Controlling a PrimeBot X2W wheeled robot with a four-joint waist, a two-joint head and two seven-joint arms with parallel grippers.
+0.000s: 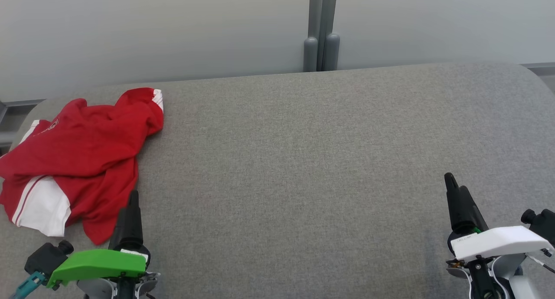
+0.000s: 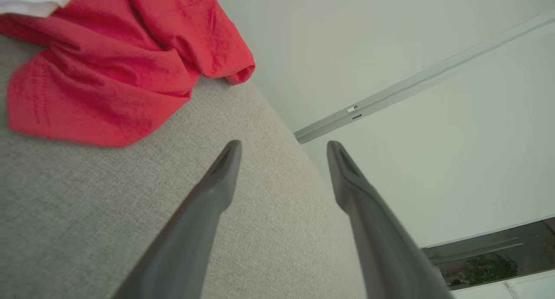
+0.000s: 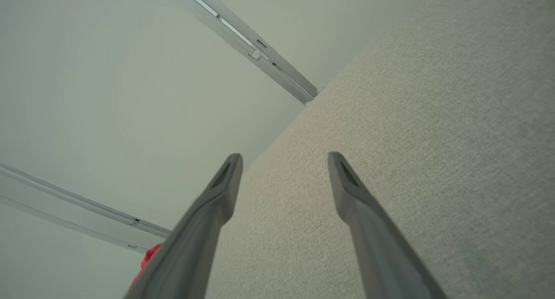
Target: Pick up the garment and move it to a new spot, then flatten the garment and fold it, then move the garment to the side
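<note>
Nearest, the left pincer (image 2: 284, 147) and right pincer (image 3: 284, 158) gape wide, empty. The crumpled red garment with white trim (image 1: 82, 156) lies on the grey fabric surface (image 1: 303, 160), left end, seemingly not yet picked up. Next, the left pincer should reach forward and pinch it.

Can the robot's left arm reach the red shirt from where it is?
Probably yes. The left gripper is open and close beside the crumpled red shirt, with just bare grey fabric surface between them and nothing blocking the way.
</note>
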